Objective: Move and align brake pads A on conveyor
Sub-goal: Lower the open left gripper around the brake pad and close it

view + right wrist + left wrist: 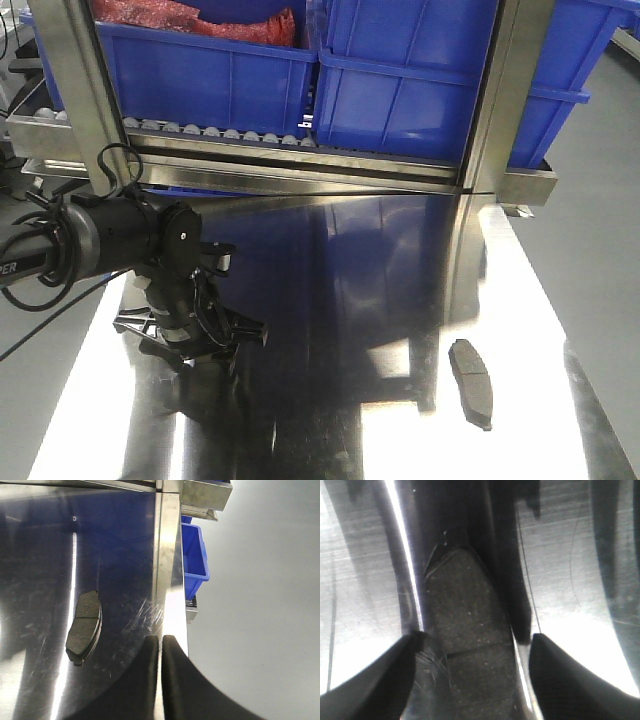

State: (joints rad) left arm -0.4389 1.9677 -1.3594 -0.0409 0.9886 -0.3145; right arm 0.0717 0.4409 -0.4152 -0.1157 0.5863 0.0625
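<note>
1. Steel table [300,420]: shiny and reflective, it lies under both claws. Its surface shows fine scratches in the wrist views.

2. Roller rack [230,135]: stands beyond the left claw, at the table's far edge. It carries blue bins [200,75], and one bin holds red material [190,20].

3. Left arm [90,245]: black, it reaches in from the table's left side with its wrist turned down.

4. Left claw [477,637]: points down at the table, low over the surface. The jaws stand wide, with one finger [375,680] on each side. Nothing is clamped.

5. Right claw [160,680]: the fingers [145,680] are pressed together with only a thin slit between them and hold nothing. It hangs over the table's right border, in line with a bright steel strip [167,580]. Grey floor [260,630] lies to its right.

6. First brake pad [465,615]: lies flat on the table directly between the left claw's spread fingers. It runs lengthwise away from the claw, with its groove across it just ahead of the fingertips. A narrow gap shows at the right finger. Contact at the left finger cannot be judged.

7. Second brake pad [84,626]: lies flat on the table ahead and to the left of the right claw, apart from it. It is well apart from the left claw, on the table's right side. Grey face up, with the groove visible across its middle.
</note>
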